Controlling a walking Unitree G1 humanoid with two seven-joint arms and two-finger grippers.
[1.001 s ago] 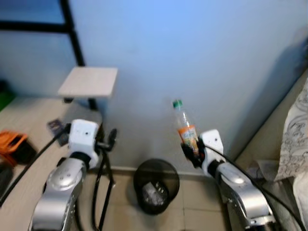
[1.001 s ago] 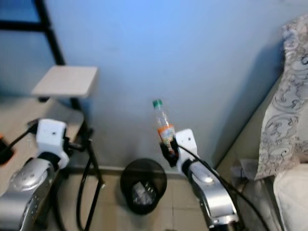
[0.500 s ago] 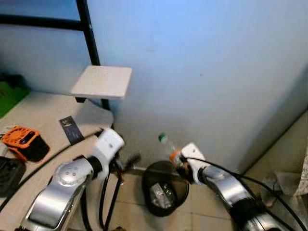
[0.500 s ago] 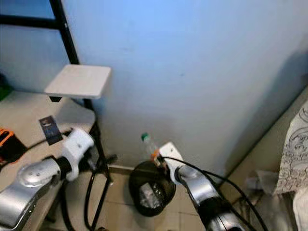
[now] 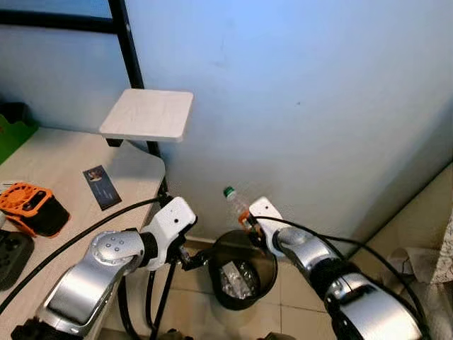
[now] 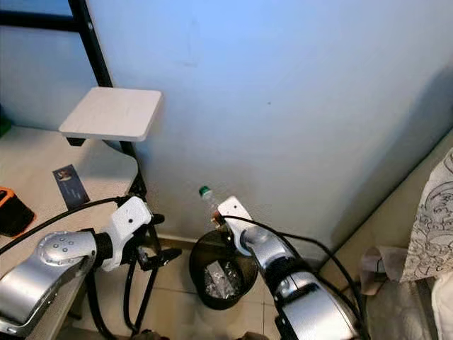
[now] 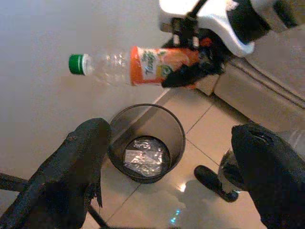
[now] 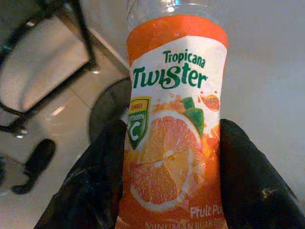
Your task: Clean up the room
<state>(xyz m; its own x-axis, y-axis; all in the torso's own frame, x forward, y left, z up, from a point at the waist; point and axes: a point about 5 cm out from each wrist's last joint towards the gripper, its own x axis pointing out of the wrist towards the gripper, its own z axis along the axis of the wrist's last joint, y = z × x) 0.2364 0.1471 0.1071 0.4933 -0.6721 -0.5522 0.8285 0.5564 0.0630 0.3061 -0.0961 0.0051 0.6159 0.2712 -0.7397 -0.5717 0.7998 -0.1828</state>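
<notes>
A clear plastic bottle (image 5: 236, 207) with a green cap and an orange Tropicana Twister label (image 8: 174, 138) is tilted toward the blue wall. My right gripper (image 5: 253, 229) is shut on its labelled lower half, with a black finger (image 8: 90, 191) on each side. The bottle hangs just above the rim of a black mesh waste bin (image 5: 220, 297) on the tiled floor, which holds crumpled wrappers. My left gripper (image 5: 197, 258) is open and holds nothing, low beside the bin's left side; in its wrist view the bin (image 7: 115, 143) lies between its fingers (image 7: 71, 181).
A beige desk (image 5: 56, 163) on the left carries an orange-and-black device (image 5: 32, 209) and a dark card (image 5: 102, 186). A white shelf board (image 5: 148, 115) sits on a black post. Black cables and stand legs hang beside the bin. Patterned bedding (image 6: 432, 219) is at the right.
My right gripper has brought the bottle down from upright at chest height to a tilt just over the bin. My left arm has dropped toward the bin. The camera has shifted too.
</notes>
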